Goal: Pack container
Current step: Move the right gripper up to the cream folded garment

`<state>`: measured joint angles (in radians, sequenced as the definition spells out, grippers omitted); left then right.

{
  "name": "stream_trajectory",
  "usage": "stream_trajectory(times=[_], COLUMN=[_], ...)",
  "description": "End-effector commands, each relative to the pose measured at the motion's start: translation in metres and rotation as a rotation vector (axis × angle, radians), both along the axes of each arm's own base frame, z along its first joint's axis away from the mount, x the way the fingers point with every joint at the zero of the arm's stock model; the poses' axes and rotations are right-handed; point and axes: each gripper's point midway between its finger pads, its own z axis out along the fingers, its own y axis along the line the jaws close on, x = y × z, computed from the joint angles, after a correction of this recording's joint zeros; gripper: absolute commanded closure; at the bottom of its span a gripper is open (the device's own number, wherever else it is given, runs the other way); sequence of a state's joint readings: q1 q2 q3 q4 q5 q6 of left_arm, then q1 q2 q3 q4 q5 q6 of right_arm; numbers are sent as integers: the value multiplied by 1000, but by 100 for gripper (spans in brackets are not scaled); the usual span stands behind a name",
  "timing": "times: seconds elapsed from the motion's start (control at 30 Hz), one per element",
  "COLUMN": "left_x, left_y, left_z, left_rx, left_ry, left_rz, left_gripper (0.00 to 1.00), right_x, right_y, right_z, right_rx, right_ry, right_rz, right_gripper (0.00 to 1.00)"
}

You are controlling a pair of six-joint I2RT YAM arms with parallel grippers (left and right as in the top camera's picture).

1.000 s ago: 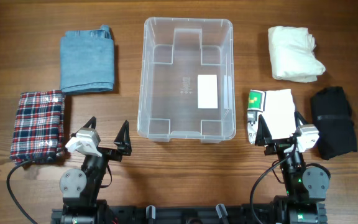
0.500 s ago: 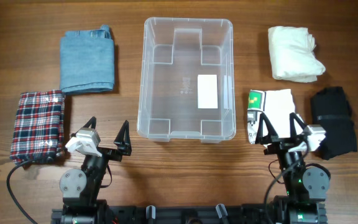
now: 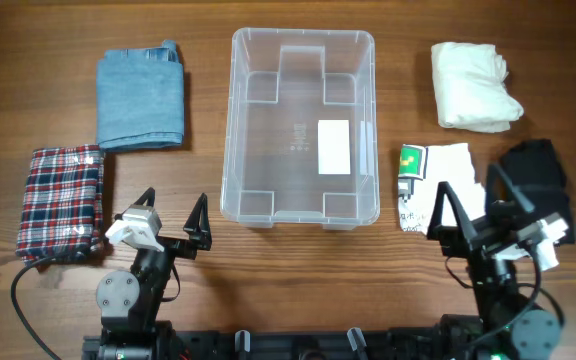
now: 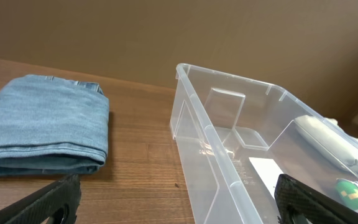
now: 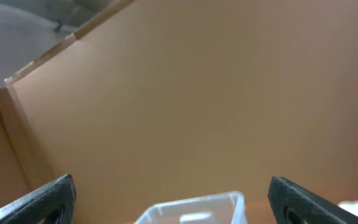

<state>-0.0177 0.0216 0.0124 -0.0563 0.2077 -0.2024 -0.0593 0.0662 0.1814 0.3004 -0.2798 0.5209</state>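
The container [image 3: 230,130], a clear rectangular bin, stands at the table's middle with only a white label [image 3: 335,147] on its base. My left gripper [image 3: 175,200] is open near the front edge, left of the bin's near corner, with nothing between its fingers. In the left wrist view the container [image 4: 229,106] fills the right half. My right gripper [image 3: 468,180] is open and raised over a white folded item with a green tag [image 3: 438,165], right of the bin. The right wrist view points up at a brown board, with the container's top and a bit of white cloth at the bottom.
Folded denim [image 3: 141,97] lies at the back left and shows as denim [image 4: 42,127] in the left wrist view. A plaid cloth [image 3: 61,202] lies at the front left. A white cloth [image 3: 473,85] lies at the back right, a black cloth [image 3: 538,185] beside the right gripper.
My right arm has lifted and swung to the right, its gripper tilting upward and staying open. The left arm has not moved.
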Motion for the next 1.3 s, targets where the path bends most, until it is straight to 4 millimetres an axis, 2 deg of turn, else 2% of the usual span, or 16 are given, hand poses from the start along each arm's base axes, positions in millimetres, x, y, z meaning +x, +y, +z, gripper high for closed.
stream_trajectory(times=[0.0, 0.1, 0.2, 0.27, 0.4, 0.57, 0.77, 1.1, 1.17, 1.27], left_x=[1, 1, 1, 1, 1, 1, 1, 1, 1, 1], left_y=[2, 2, 2, 2, 2, 2, 2, 2, 2, 2], left_z=[-4, -4, -4, -4, -4, -4, -4, -4, -4, -4], left_rx=[15, 16, 16, 16, 15, 16, 15, 16, 15, 15], left_ry=[5, 5, 5, 5, 5, 5, 5, 5, 5, 5], left_rz=[7, 7, 7, 7, 7, 7, 7, 7, 7, 7], left_gripper=[0, 0, 0, 0, 0, 0, 0, 0, 0, 0], right_x=[9, 38, 82, 111, 165, 206, 229, 238, 241, 247], right_y=[-11, -25, -43, -52, -56, -51, -45, -49, -50, -66], right_z=[38, 48, 44, 32, -4, -33, -43, -40, -46, -64], right_rx=[-129, -202, -315, -392, -500, -525, -534, -557, -564, -588], right_ry=[26, 157, 361, 505, 800, 1054, 1111, 1075, 1081, 1134], right_rz=[-120, -212, -302, -329, -269, -157, -91, -109, -114, -198], right_gripper=[0, 0, 0, 0, 0, 0, 0, 0, 0, 0])
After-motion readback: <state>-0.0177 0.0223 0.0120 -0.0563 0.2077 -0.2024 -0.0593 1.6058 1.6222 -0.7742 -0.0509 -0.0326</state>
